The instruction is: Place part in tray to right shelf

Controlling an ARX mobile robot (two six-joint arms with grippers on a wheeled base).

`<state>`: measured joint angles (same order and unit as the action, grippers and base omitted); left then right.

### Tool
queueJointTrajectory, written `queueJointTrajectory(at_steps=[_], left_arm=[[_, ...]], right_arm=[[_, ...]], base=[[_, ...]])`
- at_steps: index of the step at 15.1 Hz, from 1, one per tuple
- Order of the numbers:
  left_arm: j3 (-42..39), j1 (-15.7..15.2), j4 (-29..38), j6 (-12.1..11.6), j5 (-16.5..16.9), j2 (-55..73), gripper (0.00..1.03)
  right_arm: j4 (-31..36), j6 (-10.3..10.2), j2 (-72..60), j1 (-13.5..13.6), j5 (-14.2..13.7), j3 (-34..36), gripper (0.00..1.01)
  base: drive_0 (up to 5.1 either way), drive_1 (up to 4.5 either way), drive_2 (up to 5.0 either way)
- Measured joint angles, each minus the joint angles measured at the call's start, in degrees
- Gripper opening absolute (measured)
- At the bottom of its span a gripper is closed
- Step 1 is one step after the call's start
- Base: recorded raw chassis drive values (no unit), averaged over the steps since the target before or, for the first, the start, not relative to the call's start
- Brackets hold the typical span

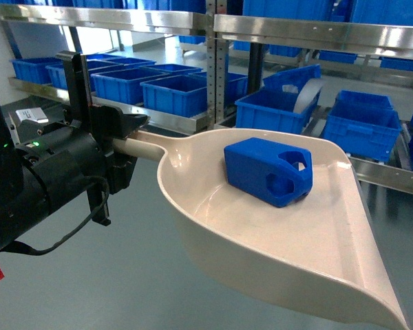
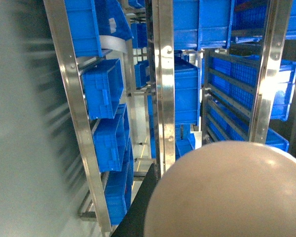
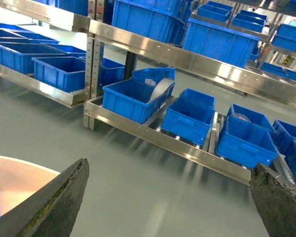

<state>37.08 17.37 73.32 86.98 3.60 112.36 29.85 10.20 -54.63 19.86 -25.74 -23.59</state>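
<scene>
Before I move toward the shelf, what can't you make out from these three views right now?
- Left gripper's contact on the beige scoop tray's handle: head view, hidden by the arm's black body.
- Bright blue plastic block's underside: head view, hidden by the block itself.
- Block in the left wrist view: hidden behind the tray's underside.
- Contents of the blue crates on the steel shelf: right wrist view, mostly hidden by their walls.

Glossy beige plastic tray (image 1: pixel 275 254), smooth blue plastic part (image 1: pixel 265 172), brushed-steel shelf (image 3: pixel 187 148).

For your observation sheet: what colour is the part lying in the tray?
Bright blue; the part shows best in the head view, against the beige-pink tray.
</scene>
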Motion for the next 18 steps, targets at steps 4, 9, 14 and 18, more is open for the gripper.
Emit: queueJointTrajectory(at_steps=[4,9,14,18], left_arm=[[0.0,0.0,0.0,0.0,0.0,0.0,0.12],[0.0,0.0,0.0,0.0,0.0,0.0,0.12],[0.0,0.0,0.0,0.0,-0.1,0.0,0.12],[0.0,0.0,0.0,0.0,0.0,0.0,0.12]], right_arm=[[0.0,0.0,0.0,0.0,0.0,0.0,0.98],[0.0,0.0,0.0,0.0,0.0,0.0,0.98],[0.0,0.0,0.0,0.0,0.0,0.0,0.98],[0.0,0.0,0.0,0.0,0.0,0.0,0.98]], base=[[-1.7,-1.73,-1.7],[-1.7,-1.66,-1.7],[-1.7,-1.65,-1.7],[-1.7,-1.66,-1.7]])
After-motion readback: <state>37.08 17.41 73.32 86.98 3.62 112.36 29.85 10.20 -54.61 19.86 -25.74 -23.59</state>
